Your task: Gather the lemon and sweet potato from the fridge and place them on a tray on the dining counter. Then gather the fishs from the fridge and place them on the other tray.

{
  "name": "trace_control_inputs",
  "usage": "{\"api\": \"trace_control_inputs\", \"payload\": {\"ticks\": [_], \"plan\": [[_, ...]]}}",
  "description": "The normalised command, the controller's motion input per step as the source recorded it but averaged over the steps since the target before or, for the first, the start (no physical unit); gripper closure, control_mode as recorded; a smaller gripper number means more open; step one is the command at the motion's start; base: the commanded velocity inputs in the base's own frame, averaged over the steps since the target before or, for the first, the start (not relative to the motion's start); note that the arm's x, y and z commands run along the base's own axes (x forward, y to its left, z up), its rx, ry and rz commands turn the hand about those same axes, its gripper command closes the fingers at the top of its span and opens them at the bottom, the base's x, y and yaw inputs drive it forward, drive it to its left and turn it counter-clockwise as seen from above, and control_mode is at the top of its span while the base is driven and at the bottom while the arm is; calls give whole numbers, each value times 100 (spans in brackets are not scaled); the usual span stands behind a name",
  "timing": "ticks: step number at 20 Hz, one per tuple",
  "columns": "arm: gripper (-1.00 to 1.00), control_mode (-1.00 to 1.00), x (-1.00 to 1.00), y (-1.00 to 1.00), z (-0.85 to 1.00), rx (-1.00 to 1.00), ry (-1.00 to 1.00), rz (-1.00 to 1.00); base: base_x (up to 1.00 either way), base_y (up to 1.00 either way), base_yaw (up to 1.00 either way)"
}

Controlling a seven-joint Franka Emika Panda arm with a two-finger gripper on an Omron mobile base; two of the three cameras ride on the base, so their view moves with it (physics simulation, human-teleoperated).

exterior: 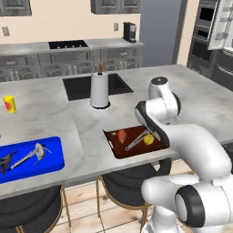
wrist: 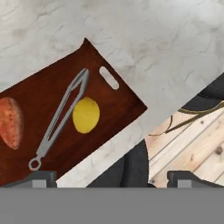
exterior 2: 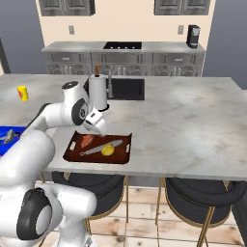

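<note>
Here the gripper (wrist: 111, 177) hangs wide open and empty above the reddish-brown tray (wrist: 118, 94); on that tray the lemon (wrist: 85, 114) touches grey tongs (wrist: 61, 117), the sweet potato (wrist: 11, 122) apart.

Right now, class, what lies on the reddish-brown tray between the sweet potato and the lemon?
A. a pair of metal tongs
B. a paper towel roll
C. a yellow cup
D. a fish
A: on the reddish-brown tray, a pair of metal tongs lies between the sweet potato and the lemon, its side touching the lemon.
</note>
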Motion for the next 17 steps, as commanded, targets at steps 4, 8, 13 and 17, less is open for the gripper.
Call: {"api": "trace_control_inputs", "payload": {"ticks": [4,8,13,17], "plan": [[-100,-100,-100,0,75,0,-7,0,0,0,0],[-100,-100,-100,0,81,0,-9,0,0,0,0],[-100,-100,-96,0,71,-2,-7,0,0,0,0],[-100,-100,-93,0,58,-4,-10,0,0,0,0]]}}
